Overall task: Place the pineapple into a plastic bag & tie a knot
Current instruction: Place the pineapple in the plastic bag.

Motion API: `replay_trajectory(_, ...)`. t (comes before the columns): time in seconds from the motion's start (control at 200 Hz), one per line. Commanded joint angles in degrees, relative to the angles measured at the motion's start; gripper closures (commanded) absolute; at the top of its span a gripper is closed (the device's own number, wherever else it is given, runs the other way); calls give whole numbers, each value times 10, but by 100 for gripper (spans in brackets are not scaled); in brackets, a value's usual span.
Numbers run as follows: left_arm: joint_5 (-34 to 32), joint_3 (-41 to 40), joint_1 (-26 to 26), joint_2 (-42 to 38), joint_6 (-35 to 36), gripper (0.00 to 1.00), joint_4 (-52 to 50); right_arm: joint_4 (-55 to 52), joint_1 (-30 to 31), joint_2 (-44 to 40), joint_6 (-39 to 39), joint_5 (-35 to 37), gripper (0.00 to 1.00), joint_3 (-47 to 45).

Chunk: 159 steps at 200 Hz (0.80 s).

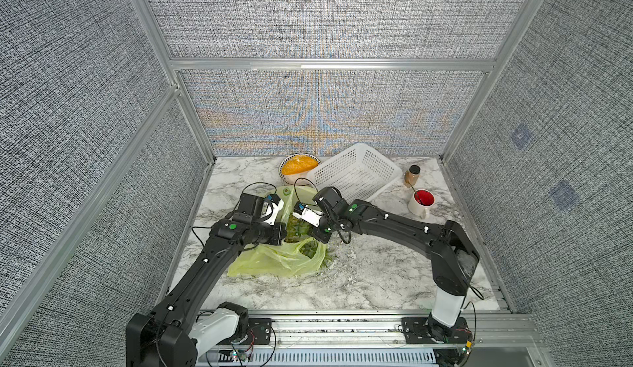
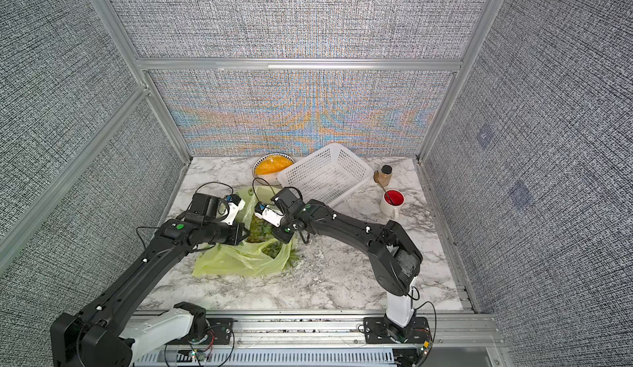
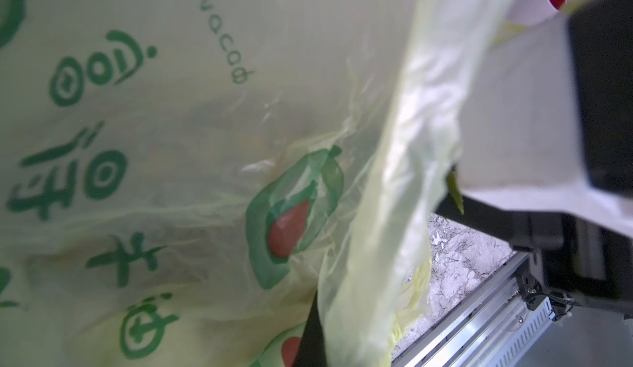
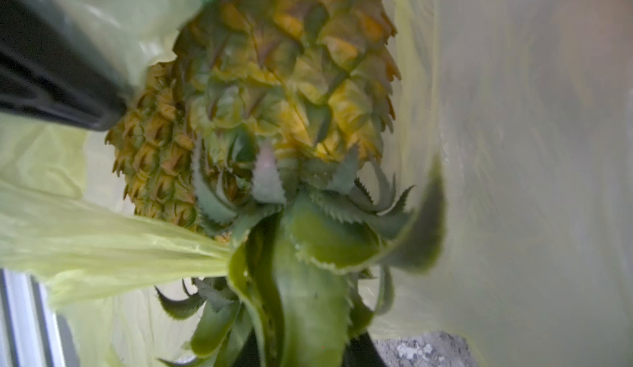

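Marble tabletop (image 1: 359, 279) is supporting the plastic bag (image 1: 274, 262). Left gripper (image 1: 281, 233) is clamping closed on its film; right gripper (image 1: 313, 233), narrowly parted, is gripping the pineapple (image 4: 274, 91) crown.

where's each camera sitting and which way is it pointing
Top views: high above the robot's base, looking down on the marble table, left arm, right arm, plastic bag.
Left wrist: on the left arm, close against the plastic bag; one black finger shows.
Right wrist: on the right arm, facing the pineapple; the right hand grips its crown.
Shared: both wrist views see the plastic bag.
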Motion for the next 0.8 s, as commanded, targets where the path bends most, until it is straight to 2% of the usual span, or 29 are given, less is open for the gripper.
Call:
replay_trajectory(0.0,1,3,1,6,9,100,13,112,0,10,-24,-10,100,-6)
replay_trajectory(0.035,2,1,1,8,9,100,15,122,0,18,-24,-12,100,-8)
replay_trajectory(0.095,2,-3,1,13,9,100,20,135,-2,30,-23,-19,92,-8)
replay_trajectory(0.175,0,-7,1,20,11,100,24,148,-4,47,-18,-27,68,-7)
replay_trajectory(0.255,-8,-12,2,27,10,100,29,154,-7,54,-14,-25,52,-8)
replay_trajectory(0.315,-14,-14,1,32,10,100,32,157,-11,48,-7,-17,35,-12)
replay_trajectory(0.335,-16,-14,1,33,8,100,34,158,-12,44,-5,-16,26,-15)
replay_trajectory(0.35,-18,-15,1,34,7,100,35,158,-13,39,-3,-15,12,-18)
replay_trajectory(0.38,-21,-17,1,36,5,100,38,158,-14,28,-2,-16,3,-24)
replay_trajectory(0.505,-24,-20,1,43,0,100,47,113,-23,-27,21,-29,2,-37)
replay_trajectory(0.591,-22,-22,1,47,0,100,53,75,-29,-82,70,-47,2,-60)
replay_trajectory(0.671,-20,-24,1,50,-1,100,58,62,-30,-136,158,-56,3,-102)
replay_trajectory(0.791,-16,-26,1,51,-7,100,64,33,-22,-174,344,-53,10,-148)
